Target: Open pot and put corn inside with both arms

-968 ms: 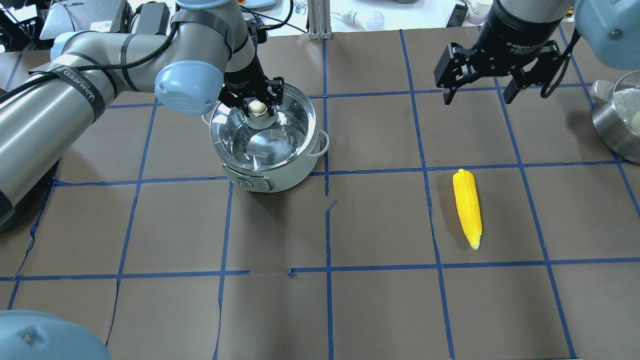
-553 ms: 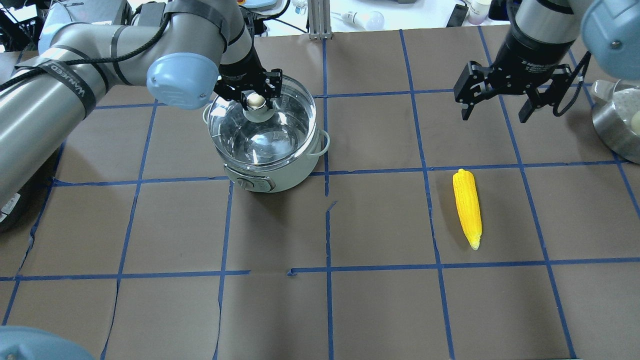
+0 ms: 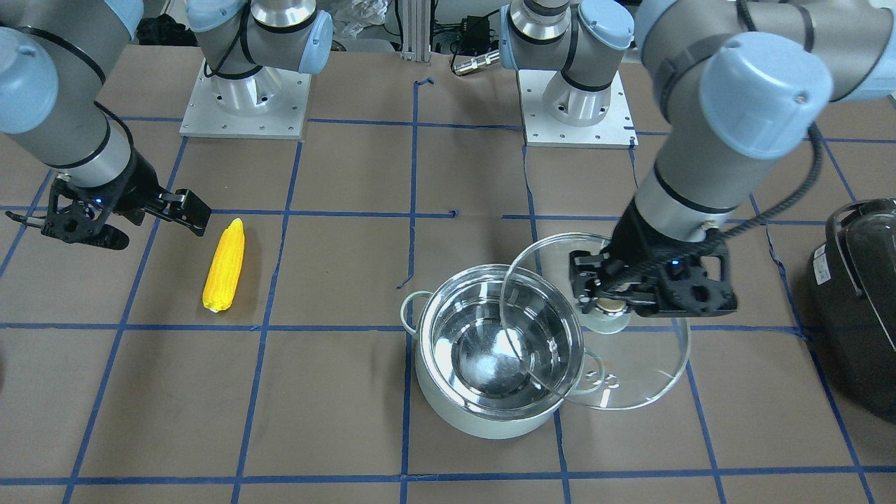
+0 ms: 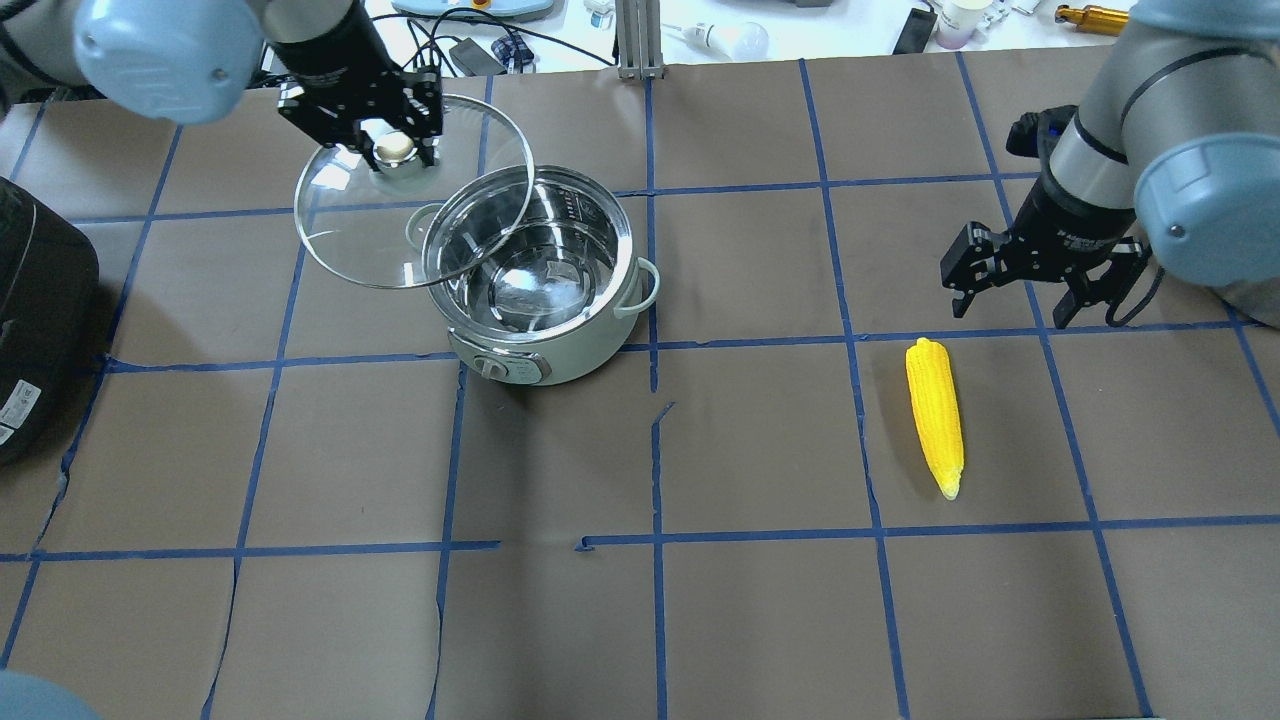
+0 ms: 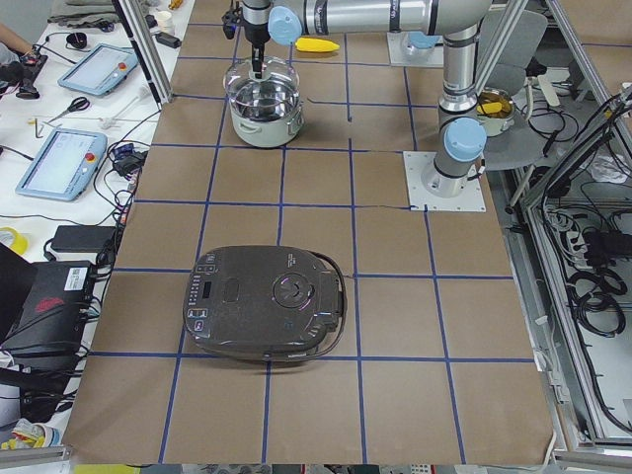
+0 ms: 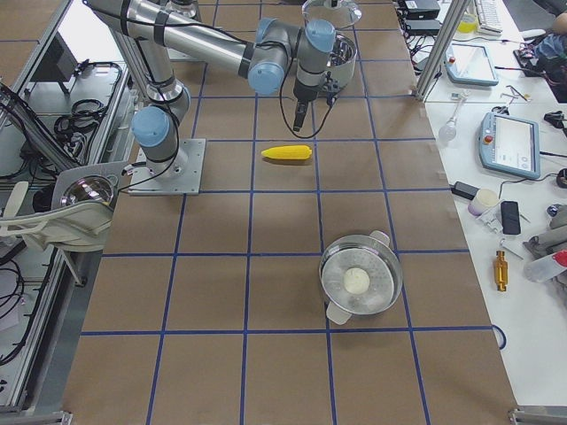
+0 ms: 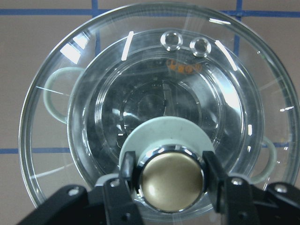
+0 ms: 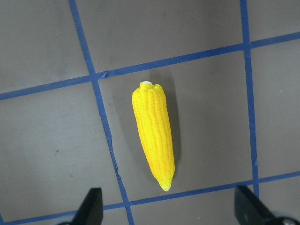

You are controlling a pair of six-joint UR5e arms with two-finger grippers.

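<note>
Carrying the glass lid (image 4: 350,235) up off the pot (image 4: 575,345) and out toward the robot's left, having had it seated on the rim a second ago; bringing the right gripper (image 4: 1012,310) lower and closer to the corn (image 4: 934,415) over that same second.

Nearest the robot, leaving the corn lying flat and untouched on the brown table (image 4: 760,620), tip pointing back toward the base, thick end pointing away, well apart from the pot. Hovering the right gripper above the table near the cob, a little to its outer side, with jaws spread wide and holding nothing; looking straight down on the cob through the wrist camera, fingertips lining up to close across its width. Farther over, exposing the pot's steel bowl, standing upright with nothing inside. Farthest, clamping the left gripper (image 4: 392,150) firmly around the lid's brass knob (image 7: 171,180), holding the lid about level in the air, one edge overlapping the pot's mouth from above, the rest hanging over bare table toward the black appliance (image 4: 40,290).

Working through the opening step, by the look of things, and nearly finishing it; not yet starting on the corn. Calling next, probably, for taking the lid fully clear of the mouth and parking it aside, then for centring the right gripper over the cob's middle, dropping to straddle it, and only then squeezing.
</note>
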